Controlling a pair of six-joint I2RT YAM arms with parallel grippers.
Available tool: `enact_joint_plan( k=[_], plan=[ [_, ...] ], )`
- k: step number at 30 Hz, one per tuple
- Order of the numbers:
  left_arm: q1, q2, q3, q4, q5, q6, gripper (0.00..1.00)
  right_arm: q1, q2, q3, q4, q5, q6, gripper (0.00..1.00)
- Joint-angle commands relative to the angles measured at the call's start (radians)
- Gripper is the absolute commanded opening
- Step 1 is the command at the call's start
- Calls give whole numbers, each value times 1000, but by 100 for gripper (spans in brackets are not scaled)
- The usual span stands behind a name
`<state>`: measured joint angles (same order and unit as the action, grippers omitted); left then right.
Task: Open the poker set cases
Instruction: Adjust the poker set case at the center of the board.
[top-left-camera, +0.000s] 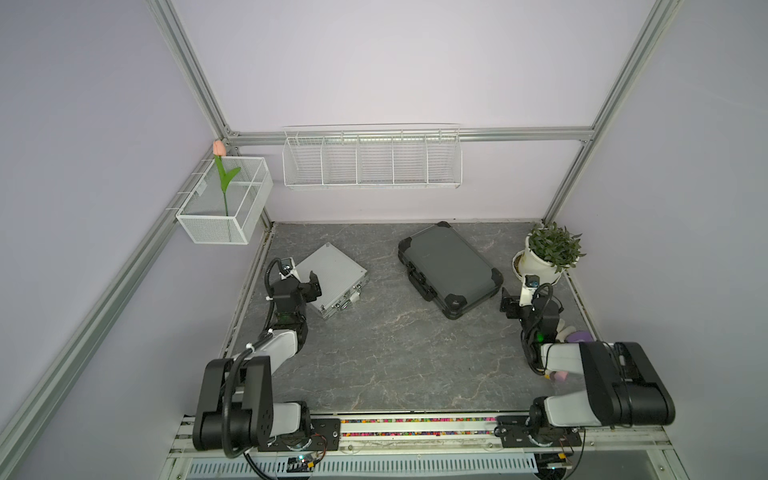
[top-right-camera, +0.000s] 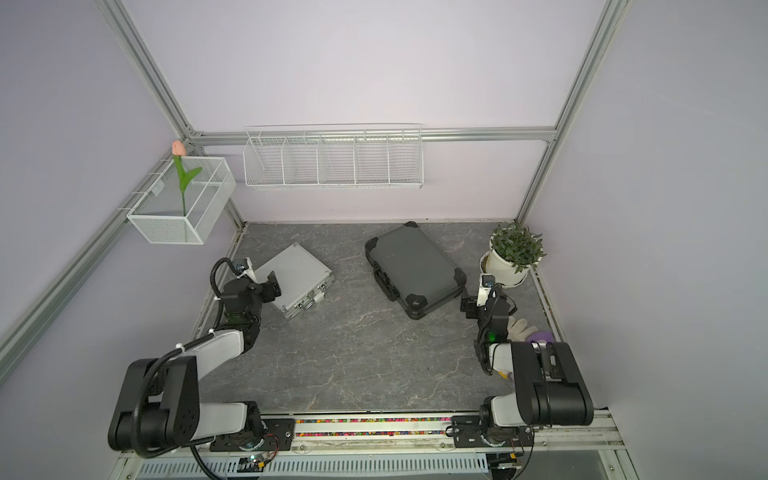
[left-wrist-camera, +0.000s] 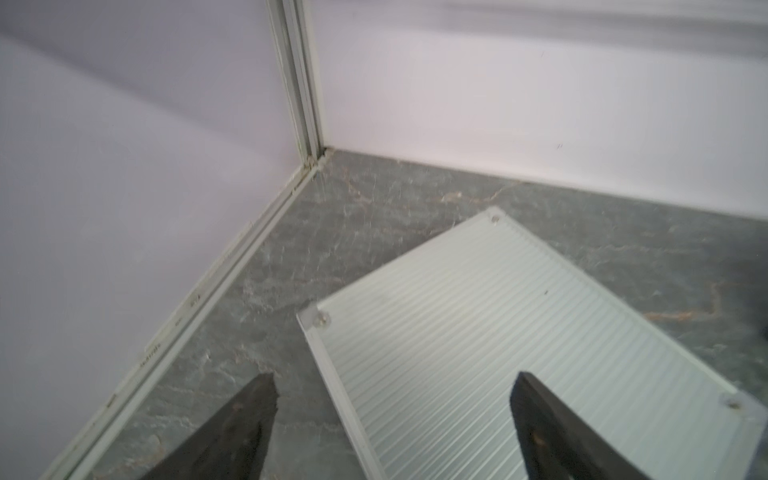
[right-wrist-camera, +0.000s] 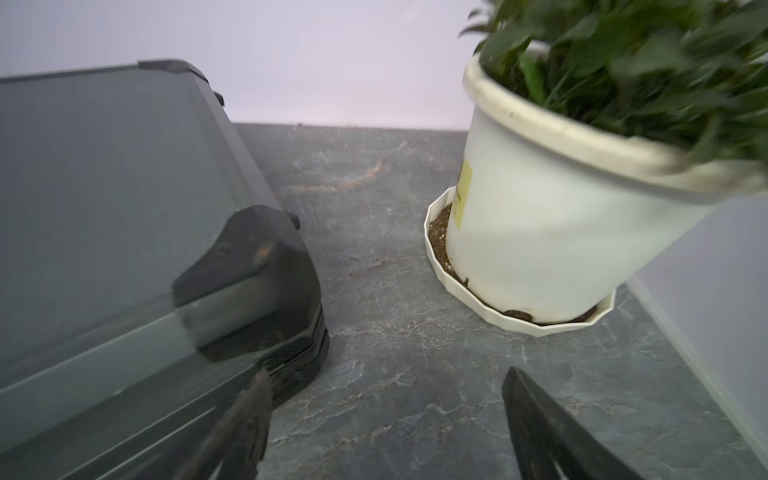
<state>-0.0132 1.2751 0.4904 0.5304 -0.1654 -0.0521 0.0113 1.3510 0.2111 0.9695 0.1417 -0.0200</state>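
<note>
Closest to the lens, your two black-and-white arms (top-left-camera: 266, 361) rise from an aluminium rail (top-left-camera: 415, 428) carrying a multicoloured strip.

Take the dark grey case (top-left-camera: 451, 268) as your marker: a smooth-lidded plastic briefcase with black reinforced corners, lying flat and shut, skewed on the table (top-left-camera: 374, 353). To its left, well apart, lies the smaller silver case (top-left-camera: 332, 280), ribbed aluminium with riveted corners and metal latches on the edge facing the arms (lid down too).

Your left gripper (left-wrist-camera: 395, 378) hangs over the silver case's edge farthest from the dark grey case. Its fingers (left-wrist-camera: 540, 415) are spread wide, one over the ribbed lid and one over bare table, clamping nothing. Your right gripper (right-wrist-camera: 388, 374) sits just beside the dark grey case's right-hand corner, jaws wide, only table beneath.

Right of the dark grey case, a leafy plant (top-left-camera: 555, 245) in a smooth white pot (right-wrist-camera: 540, 216) stands in a faceted saucer (right-wrist-camera: 519, 324).

The table is grey and stone-patterned, with pale and rusty veins. Behind the dark grey case, a white wire rack (top-left-camera: 372, 160) with dividers hangs on the lilac wall (top-left-camera: 395, 62). Farther left of the case, a white mesh box (top-left-camera: 224, 224) holds an artificial tulip (top-left-camera: 219, 148). Aluminium profiles (top-left-camera: 519, 134) frame the room.
</note>
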Motion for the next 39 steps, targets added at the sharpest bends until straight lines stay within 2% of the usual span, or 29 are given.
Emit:
enact_joint_plan(
  k=[1, 4, 8, 13, 17, 20, 25, 31, 39],
  plan=[
    [-1, -122, 21, -119, 21, -18, 90, 29, -170, -15, -41, 97, 14, 92],
    [-6, -226, 46, -192, 60, -57, 88, 62, -363, 62, -403, 102, 97, 95],
    [-65, -283, 126, -328, 95, -101, 86, 102, -516, 135, -692, 23, 233, 99],
    [-188, -213, 279, -473, 159, -116, 85, 184, -577, 243, -1017, -21, 366, 94],
    [-238, -106, 427, -585, 247, -123, 83, 294, -581, 325, -1214, 15, 436, 92],
    [-245, -44, 495, -616, 323, -134, 83, 365, -580, 367, -1298, 44, 484, 92],
    [-257, 50, 592, -657, 449, -134, 83, 419, -573, 412, -1368, 44, 564, 91],
    [-293, 189, 714, -708, 475, -126, 84, 424, -467, 532, -1492, 14, 594, 92],
    [-318, 400, 900, -752, 557, -173, 82, 424, -428, 589, -1510, -11, 625, 90]
  ],
)
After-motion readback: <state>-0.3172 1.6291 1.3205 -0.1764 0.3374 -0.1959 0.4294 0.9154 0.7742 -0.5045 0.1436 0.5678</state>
